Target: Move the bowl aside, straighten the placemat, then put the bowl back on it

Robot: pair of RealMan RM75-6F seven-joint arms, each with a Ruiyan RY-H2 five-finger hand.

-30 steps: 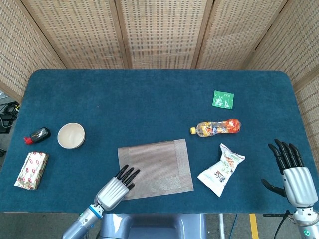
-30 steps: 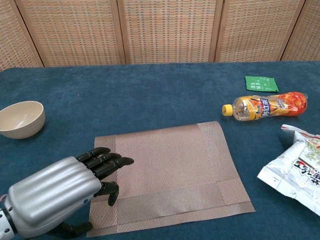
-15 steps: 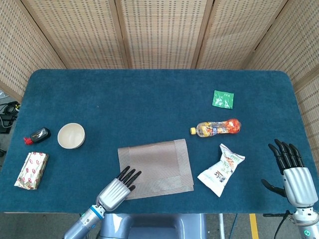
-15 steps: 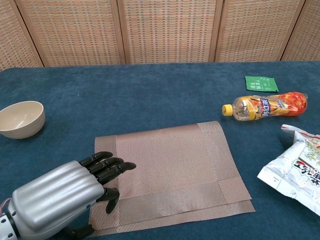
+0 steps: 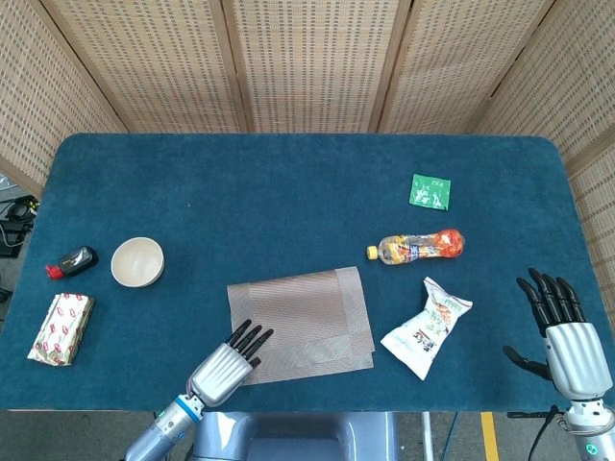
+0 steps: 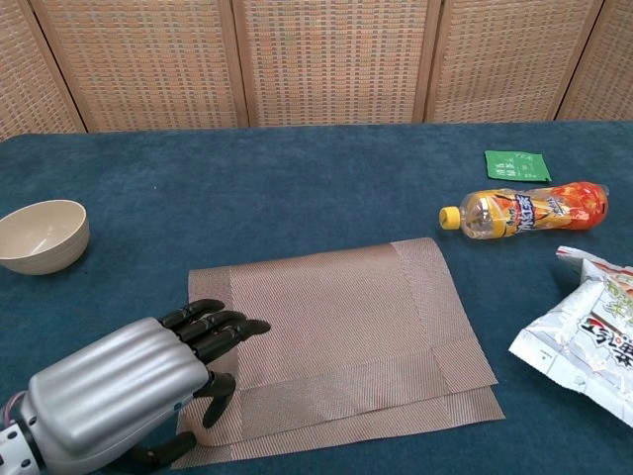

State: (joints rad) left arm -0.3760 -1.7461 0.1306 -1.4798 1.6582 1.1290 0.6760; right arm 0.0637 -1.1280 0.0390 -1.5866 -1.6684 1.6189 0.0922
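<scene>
Left hand (image 6: 129,381) fingers spread on placemat (image 6: 341,332) corner; right hand (image 5: 567,336) wide, empty; bottle (image 6: 524,210) label unreadable

Both robot hand (image 5: 231,363) (image 5: 562,331) fingers spread

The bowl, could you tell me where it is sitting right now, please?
The bowl stands upright on the table's left side in the head view, off the placemat, beside a small black and red object.
</scene>
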